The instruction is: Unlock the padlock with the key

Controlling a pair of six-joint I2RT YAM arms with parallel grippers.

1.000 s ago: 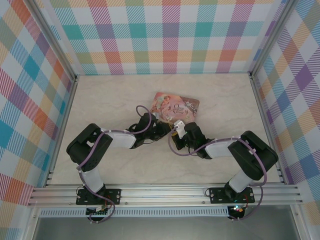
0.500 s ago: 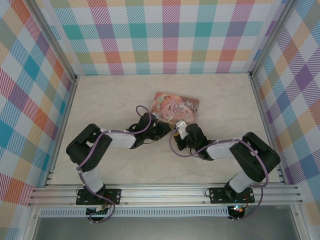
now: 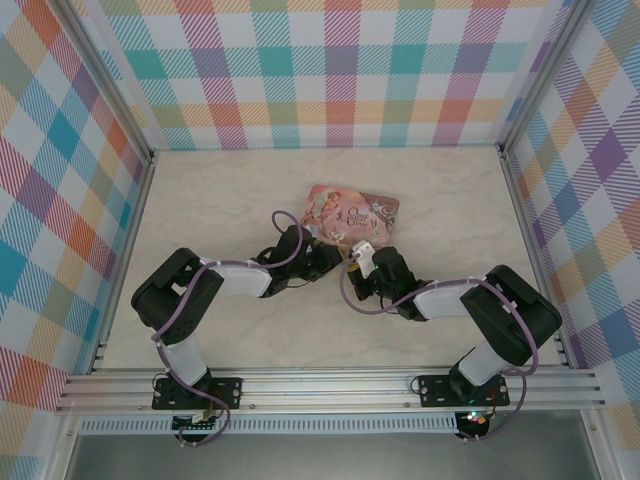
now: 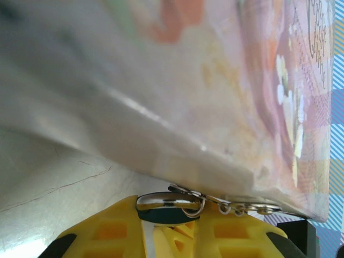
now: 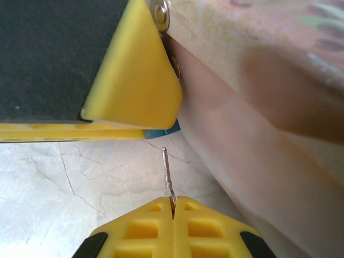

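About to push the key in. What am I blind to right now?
Left wrist view: the left gripper covers the body of the padlock; just its shackle is clear.
Right wrist view: keyhole hidden; the padlock is a blue sliver under the left gripper's finger.
The key: head buried in the shut right gripper; the blade alone sticks out.
Top view: padlock and key are hidden under the wrists, by the tin.

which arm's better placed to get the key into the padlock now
Right. The right gripper is shut on the key, whose blade sticks out toward the padlock close ahead. The left gripper is clamped on the padlock beside the pink tin, so it should probably just steady it.
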